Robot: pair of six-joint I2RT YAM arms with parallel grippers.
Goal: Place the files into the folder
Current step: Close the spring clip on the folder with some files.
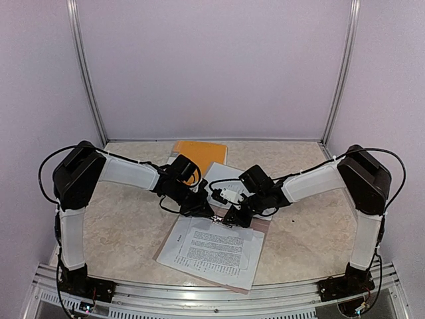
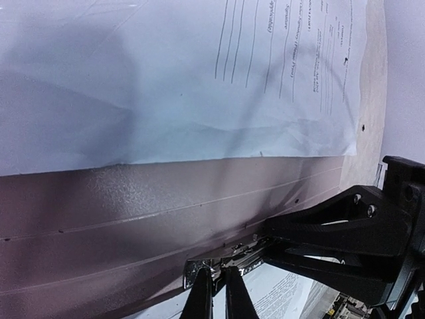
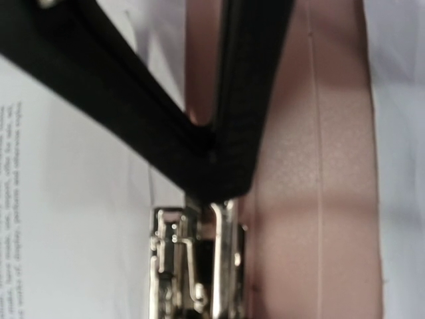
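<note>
Centrally, files [image 1: 216,249] overlie the folder [image 2: 133,219]; orange cover [image 1: 199,151] behind.

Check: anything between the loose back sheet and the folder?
Yes. The metal clip on the folder sits between the back sheet and the printed sheet lying there, and both grippers crowd it: the right gripper seems shut on the clip, the left gripper is slightly open beside it.

Orange cover [image 1: 199,151], rear of tbl [image 1: 126,219]
</note>
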